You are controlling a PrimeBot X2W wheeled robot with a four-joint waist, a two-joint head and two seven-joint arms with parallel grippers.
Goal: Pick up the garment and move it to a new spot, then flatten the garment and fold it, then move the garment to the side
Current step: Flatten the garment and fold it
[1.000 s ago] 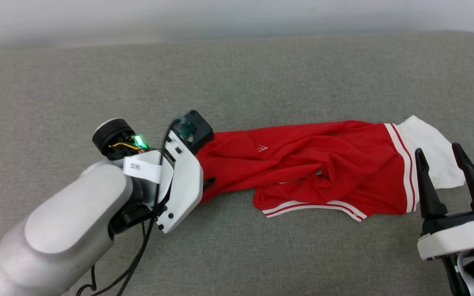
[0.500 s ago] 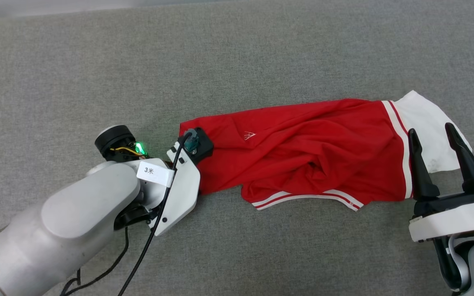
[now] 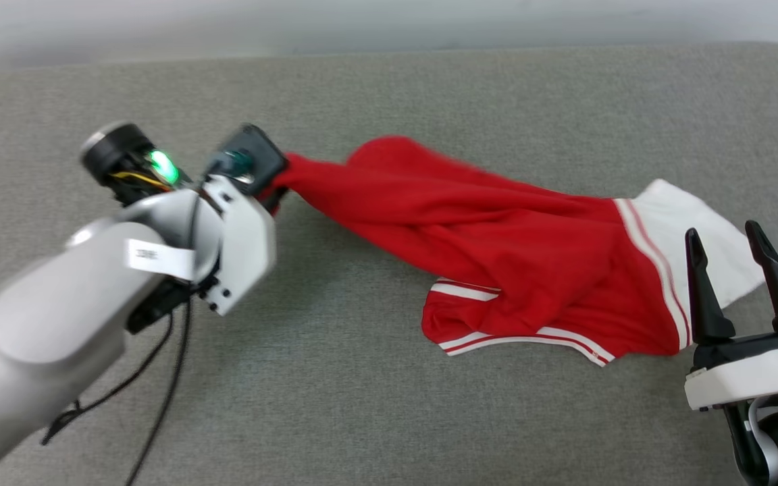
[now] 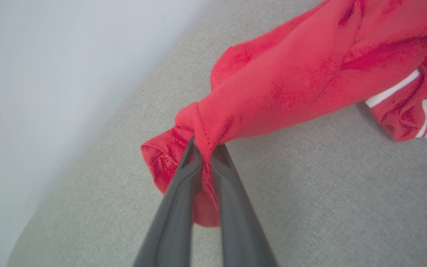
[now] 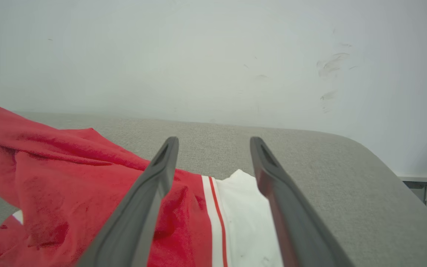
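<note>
Garment (image 4: 310, 74) edge between the left fingers (image 4: 184, 193)

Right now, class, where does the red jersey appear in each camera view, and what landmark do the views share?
Head view: the garment spans centre to right.
Left wrist view: upper right, its end pinched by the left gripper.
Right wrist view: lower left.
Shared landmark: the grey padded surface beneath it.

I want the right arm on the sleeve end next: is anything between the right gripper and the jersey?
Nothing visible. The right gripper stands open beside the white sleeve of the red jersey, with only grey cushion around it. The left gripper is shut on the opposite red end, well away.
</note>
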